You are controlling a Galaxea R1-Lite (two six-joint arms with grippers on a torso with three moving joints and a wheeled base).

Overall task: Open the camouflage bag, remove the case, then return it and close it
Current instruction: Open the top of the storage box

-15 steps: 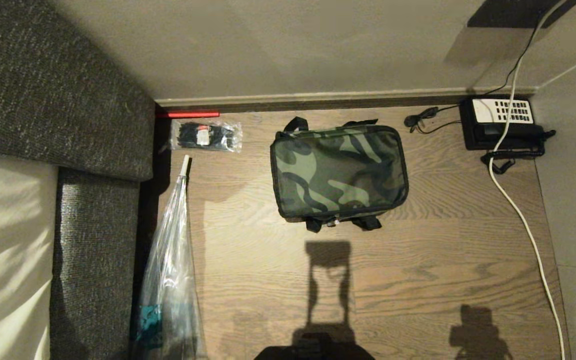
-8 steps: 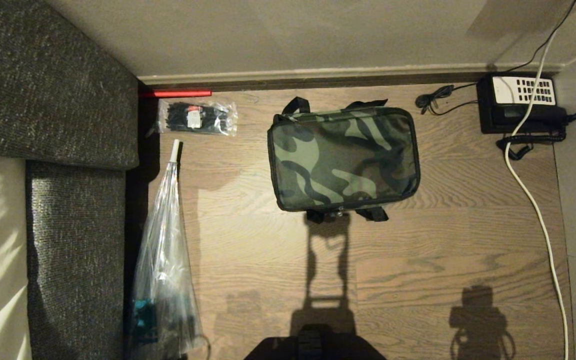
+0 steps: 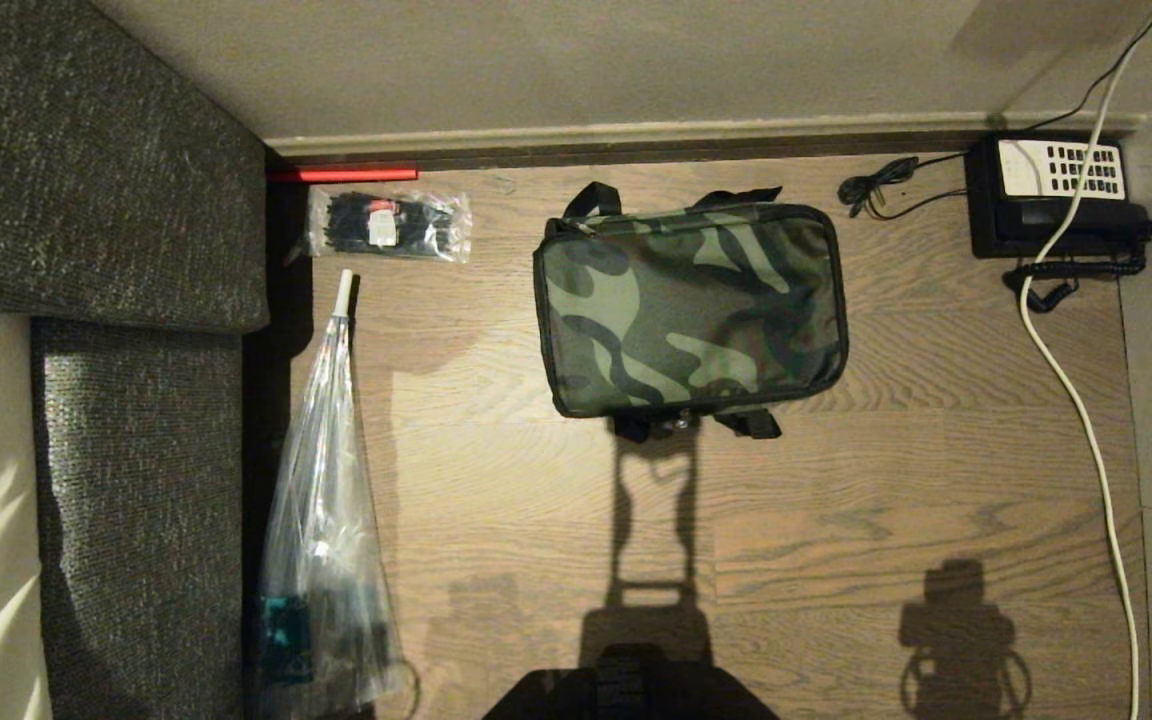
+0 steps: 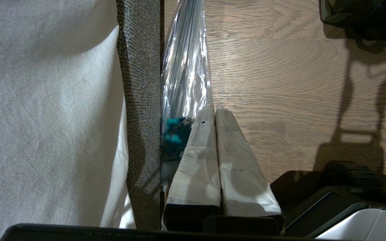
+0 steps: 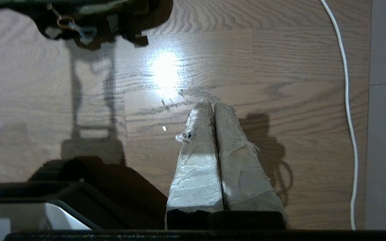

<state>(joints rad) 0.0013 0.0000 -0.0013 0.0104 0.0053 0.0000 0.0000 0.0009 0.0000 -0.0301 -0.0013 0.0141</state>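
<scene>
The camouflage bag (image 3: 688, 308) lies zipped shut on the wooden floor near the back wall, its black straps and zipper pull at the near edge. A corner of the bag (image 4: 357, 13) shows in the left wrist view, and its strap end with the metal pull (image 5: 72, 20) in the right wrist view. The case is hidden. My left gripper (image 4: 214, 107) hangs shut and empty over the floor beside the sofa. My right gripper (image 5: 213, 103) hangs shut and empty over bare floor, well short of the bag. Neither arm appears in the head view.
A dark grey sofa (image 3: 86, 200) fills the left side. A clear plastic-wrapped umbrella (image 3: 326, 520) lies along it. A clear packet of black items (image 3: 388, 222) and a red strip (image 3: 341, 174) lie at the back left. A black telephone (image 3: 1054, 198) and a white cable (image 3: 1076, 400) are on the right.
The whole head view has shifted: the camera has moved, so the bag now sits nearer and slightly larger in the picture. Nothing on the floor has moved.
</scene>
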